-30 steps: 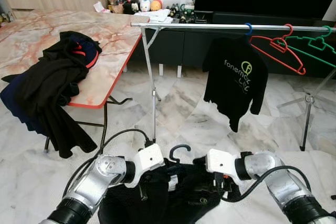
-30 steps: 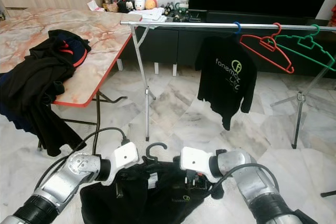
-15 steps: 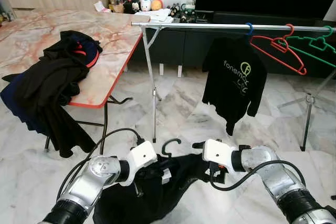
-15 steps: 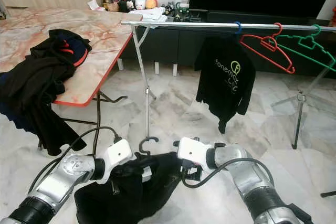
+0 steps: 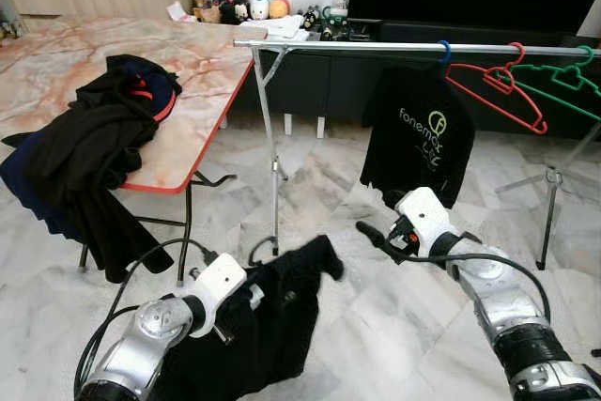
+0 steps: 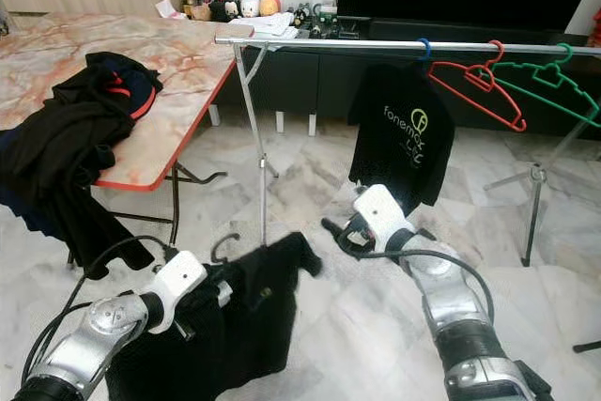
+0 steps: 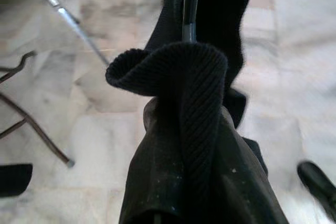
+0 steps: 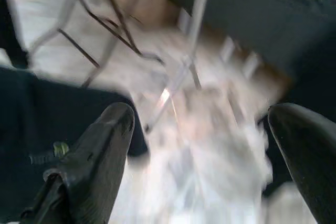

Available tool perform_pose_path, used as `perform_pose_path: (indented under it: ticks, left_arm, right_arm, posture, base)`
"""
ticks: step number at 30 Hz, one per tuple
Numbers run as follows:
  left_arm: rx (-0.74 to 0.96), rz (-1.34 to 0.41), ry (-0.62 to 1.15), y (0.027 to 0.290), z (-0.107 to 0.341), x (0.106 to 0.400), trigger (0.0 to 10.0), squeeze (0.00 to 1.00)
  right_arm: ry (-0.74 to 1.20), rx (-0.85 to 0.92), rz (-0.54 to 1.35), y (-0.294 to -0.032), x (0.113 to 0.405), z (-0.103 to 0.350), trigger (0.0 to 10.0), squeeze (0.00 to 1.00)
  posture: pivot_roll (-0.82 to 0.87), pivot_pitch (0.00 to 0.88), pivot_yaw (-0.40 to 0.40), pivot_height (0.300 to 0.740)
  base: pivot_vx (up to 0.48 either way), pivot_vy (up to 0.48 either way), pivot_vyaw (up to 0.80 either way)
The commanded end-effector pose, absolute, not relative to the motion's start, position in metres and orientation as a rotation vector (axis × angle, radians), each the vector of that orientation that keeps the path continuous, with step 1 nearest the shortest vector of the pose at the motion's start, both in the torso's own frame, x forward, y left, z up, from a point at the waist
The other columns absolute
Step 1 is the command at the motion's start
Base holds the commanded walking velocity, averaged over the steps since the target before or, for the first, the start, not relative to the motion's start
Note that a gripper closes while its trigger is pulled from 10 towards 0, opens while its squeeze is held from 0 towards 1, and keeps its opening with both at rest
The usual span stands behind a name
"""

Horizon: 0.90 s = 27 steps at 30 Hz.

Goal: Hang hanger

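Observation:
A black hanger carries a black garment, and its hook sticks up near the rack's left leg. My left gripper is shut on the hanger at the collar, low in front of me. The left wrist view shows the ribbed collar folded over the hanger stem. My right gripper is open, empty and apart from the garment, in front of the hanging black shirt. Its two fingers stand wide apart. The silver rail runs above.
A red hanger and a green hanger hang at the rail's right end. The rack's legs stand on the marble floor. A marble-top table on the left holds a pile of dark clothes.
My right gripper has let go of the garment and risen to the right, toward the hanging shirt. The left gripper has shifted left, and the garment now hangs from it alone.

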<state>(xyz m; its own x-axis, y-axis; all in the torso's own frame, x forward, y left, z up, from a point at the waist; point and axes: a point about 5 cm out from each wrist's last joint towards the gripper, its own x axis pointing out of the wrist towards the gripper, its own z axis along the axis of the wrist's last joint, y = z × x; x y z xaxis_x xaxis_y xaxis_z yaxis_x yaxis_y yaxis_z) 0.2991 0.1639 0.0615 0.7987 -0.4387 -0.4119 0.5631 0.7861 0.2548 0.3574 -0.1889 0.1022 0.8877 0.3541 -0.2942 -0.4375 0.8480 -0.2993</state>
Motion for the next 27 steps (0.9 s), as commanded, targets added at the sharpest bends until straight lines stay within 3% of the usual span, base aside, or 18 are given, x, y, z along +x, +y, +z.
perform_pose_path:
  ticks: [1, 6, 7, 10, 13, 17, 20, 22, 27]
  left_arm:
    - [0.333, -0.477, 0.298, 0.166, 0.064, 0.299, 10.0, 0.00]
    - [0.233, -0.364, 0.267, 0.164, 0.060, 0.294, 10.0, 0.00]
    - [0.214, -0.355, 0.258, 0.161, 0.059, 0.291, 10.0, 0.00]
    - [0.190, -0.324, 0.244, 0.161, 0.059, 0.289, 10.0, 0.00]
    - [0.200, -0.315, 0.272, 0.163, 0.052, 0.285, 10.0, 0.00]
    - [0.232, -0.327, 0.272, 0.158, 0.050, 0.283, 10.0, 0.00]
    - [0.231, -0.328, 0.264, 0.157, 0.051, 0.283, 10.0, 0.00]
    - [0.253, -0.326, 0.276, 0.158, 0.050, 0.282, 10.0, 0.00]
    - [0.245, -0.328, 0.281, 0.158, 0.049, 0.282, 10.0, 0.00]
  right_arm:
    - [0.406, -0.286, 0.246, -0.204, 0.339, 0.059, 10.0, 0.00]
    - [0.653, 0.007, 0.012, -0.207, 0.284, -0.011, 10.0, 0.00]
    - [0.718, 0.179, -0.122, -0.210, 0.264, -0.029, 10.0, 0.00]
    - [0.762, 0.310, -0.260, -0.214, 0.240, -0.047, 10.0, 0.00]
    - [0.916, 0.105, -0.360, -0.224, 0.201, -0.070, 10.0, 0.00]
    - [0.986, 0.141, -0.407, -0.226, 0.175, -0.082, 10.0, 0.00]
    - [0.980, 0.113, -0.417, -0.229, 0.171, -0.083, 10.0, 0.00]
    - [1.004, -0.038, -0.408, -0.234, 0.168, -0.083, 10.0, 0.00]
    - [0.975, -0.043, -0.398, -0.233, 0.173, -0.080, 10.0, 0.00]
  posture:
    - [0.02, 0.094, -0.003, 0.740]
    - [0.02, 0.079, 0.003, 0.740]
    - [0.03, 0.071, 0.002, 0.740]
    - [0.03, 0.066, 0.001, 0.740]
    - [0.01, 0.048, 0.001, 0.740]
    - [0.03, 0.031, -0.007, 0.740]
    - [0.02, 0.020, 0.003, 0.740]
    - [0.02, 0.014, 0.008, 0.740]
    - [0.03, 0.001, 0.006, 0.740]
  base:
    - [0.000, 0.000, 0.00]
    - [0.000, 0.000, 0.00]
    - [0.000, 0.000, 0.00]
    - [0.000, 0.000, 0.00]
    - [0.000, 0.000, 0.00]
    - [0.000, 0.000, 0.00]
    - [0.000, 0.000, 0.00]
    - [0.000, 0.000, 0.00]
    - [0.175, 0.000, 0.00]
